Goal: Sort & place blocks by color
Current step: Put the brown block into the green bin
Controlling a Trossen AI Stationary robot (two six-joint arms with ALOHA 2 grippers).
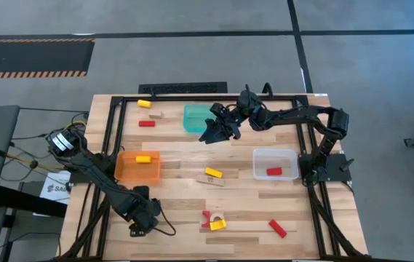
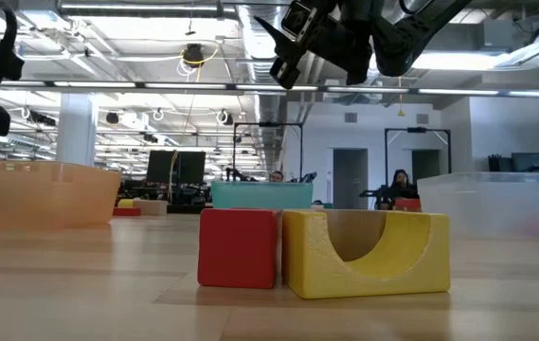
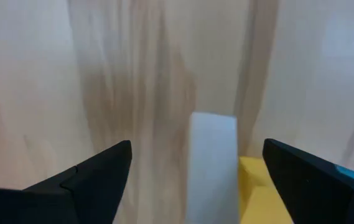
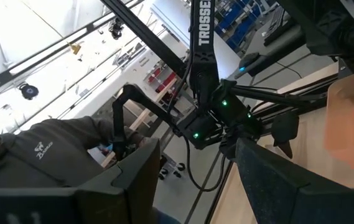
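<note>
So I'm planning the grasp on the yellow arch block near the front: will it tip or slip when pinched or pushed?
The yellow arch sits on a flat base with its hollow facing up, so it will probably slide rather than roll or tip. It looks rigid, likely light painted wood. Its flat outer faces should suit a pinch, though paint may be a bit slick. The red block stands right beside it and may get shoved.

Landmark: wooden table (image 1: 185, 185), pale planks, black frame rails along its edges.
Floor: grey concrete around the table; dark seam lines cross it beyond the far edge.
Floor marking: black-and-orange hazard strip (image 1: 28, 73) on the floor, beyond the table's far left corner.
Ceiling: seen across the table in the low view; exposed pipes and ducts, long light strips (image 2: 146, 90).
Far wall: pale, with dark doorways (image 2: 350, 178) behind the table.
People: one seated figure (image 2: 401, 182) far behind the table; a grey sleeve (image 4: 46, 155) in the right wrist view.
</note>
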